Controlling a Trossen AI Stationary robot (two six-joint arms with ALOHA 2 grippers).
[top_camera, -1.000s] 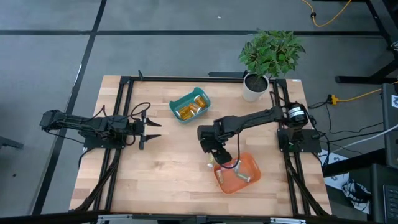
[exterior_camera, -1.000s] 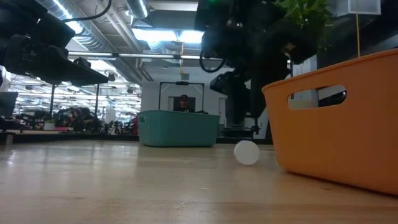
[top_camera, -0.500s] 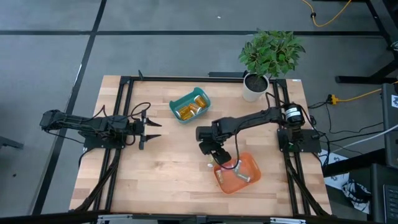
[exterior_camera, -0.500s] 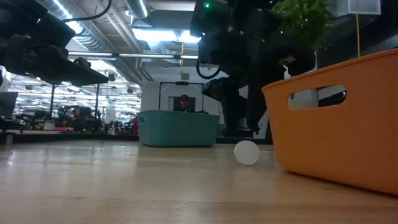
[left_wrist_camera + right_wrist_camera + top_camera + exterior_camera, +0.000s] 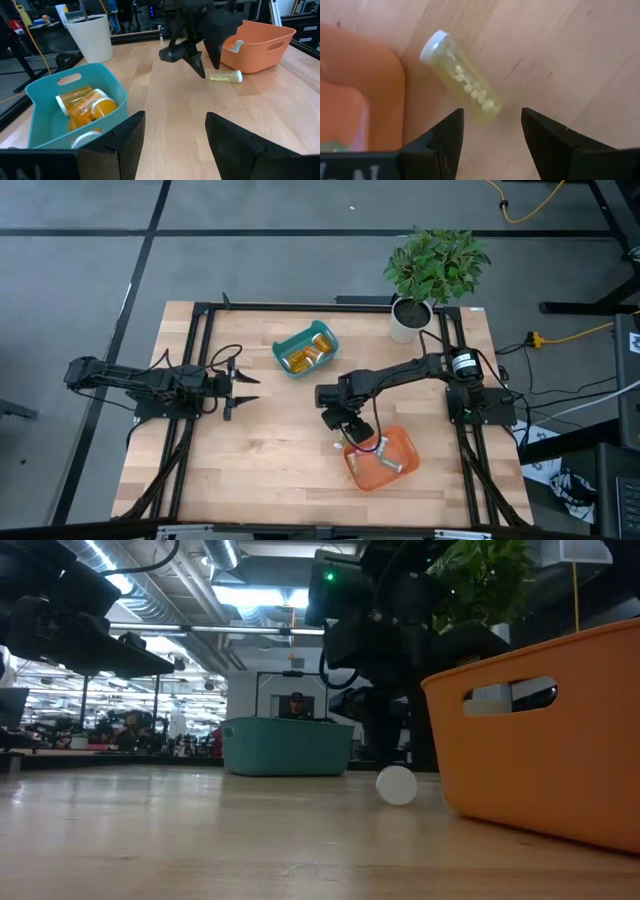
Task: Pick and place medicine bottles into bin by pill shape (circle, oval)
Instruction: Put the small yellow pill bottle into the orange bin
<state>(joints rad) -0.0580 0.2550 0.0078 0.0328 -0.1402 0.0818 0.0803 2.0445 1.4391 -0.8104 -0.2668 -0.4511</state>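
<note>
A pale yellow bottle (image 5: 465, 85) with a white cap lies on its side on the table, next to the orange bin (image 5: 355, 75). It also shows in the high view (image 5: 340, 444) and, cap first, in the low view (image 5: 397, 785). My right gripper (image 5: 492, 130) is open and points down just above the bottle's bottom end, touching nothing; it also shows in the high view (image 5: 340, 428). My left gripper (image 5: 250, 385) is open and empty at the table's left. The teal bin (image 5: 45, 95) holds several amber bottles (image 5: 82, 105).
The orange bin (image 5: 382, 460) at the near right holds a few bottles. The teal bin (image 5: 305, 350) stands at the far middle. A potted plant (image 5: 430, 275) stands at the far right corner. Bare wood lies between the two grippers.
My right gripper has come down toward the pale yellow bottle beside the orange bin, staying open. The bottle has not moved.
</note>
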